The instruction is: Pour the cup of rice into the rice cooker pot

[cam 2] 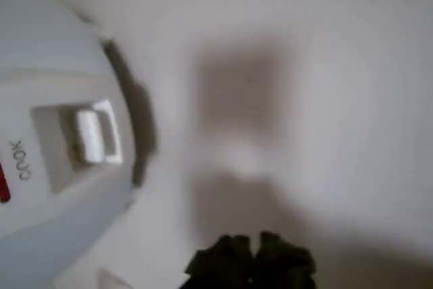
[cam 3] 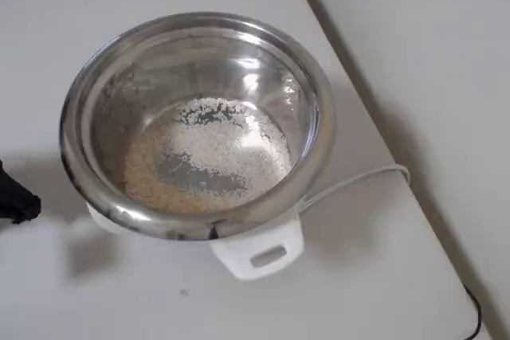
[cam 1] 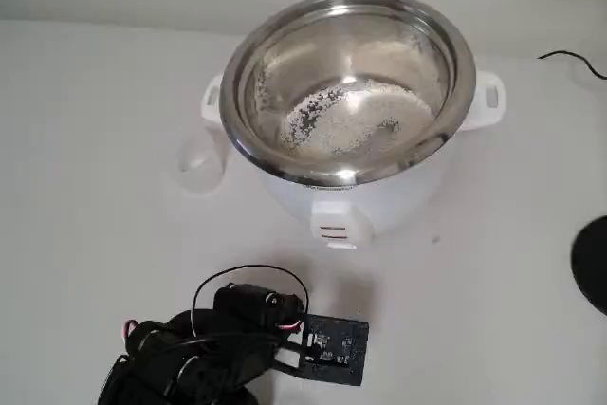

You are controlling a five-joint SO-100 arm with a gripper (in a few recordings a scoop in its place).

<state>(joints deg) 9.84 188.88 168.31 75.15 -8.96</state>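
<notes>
Inside the rice cooker pot [cam 1: 347, 82]: rice [cam 1: 346, 120] spread thin. Left of pot in fixed view, touching cooker: cup [cam 1: 201, 160], upright. In front, apart: gripper [cam 2: 252, 256], fingertips seemingly together; cable [cam 3: 358, 179] behind.

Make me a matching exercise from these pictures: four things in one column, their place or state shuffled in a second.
Things
1. rice
2. cup
3. rice cooker pot
4. end effector

Places or states
A. standing on the table left of the cooker, fixed view
B. shiny steel, inside the white cooker body
C. spread over the pot's bottom
D. dark, low over the table beside the cooker

Pairs: 1-C, 2-A, 3-B, 4-D
</notes>
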